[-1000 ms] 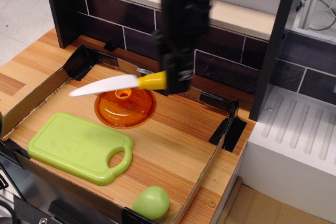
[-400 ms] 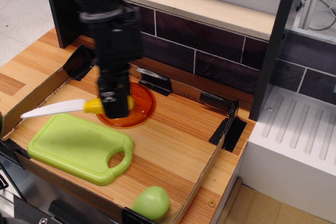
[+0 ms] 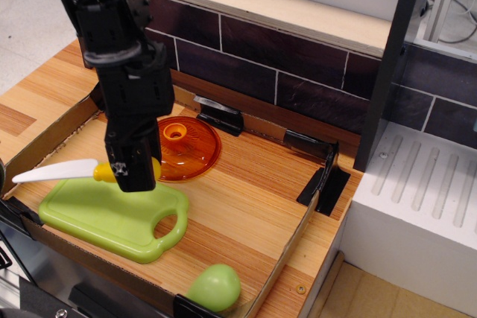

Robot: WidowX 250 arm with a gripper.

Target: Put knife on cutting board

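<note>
My black gripper (image 3: 133, 175) is shut on the yellow handle of the knife (image 3: 63, 171). The knife is held level, its white blade pointing left past the board's left edge, just above the light-green cutting board (image 3: 104, 217). The board lies flat at the front left of the wooden tray, its loop handle cut-out toward the right. The gripper hangs over the board's back edge and hides most of the knife's handle.
An orange lid (image 3: 190, 149) with a knob lies behind the board, right of the gripper. A small rounded green fruit-like object (image 3: 214, 287) sits at the tray's front edge. Cardboard walls (image 3: 45, 135) ring the tray. A dark tiled wall (image 3: 283, 65) stands behind and a white rack (image 3: 425, 184) at right.
The gripper has carried the knife from above the orange lid leftward and down toward the front, and now holds it low over the cutting board.
</note>
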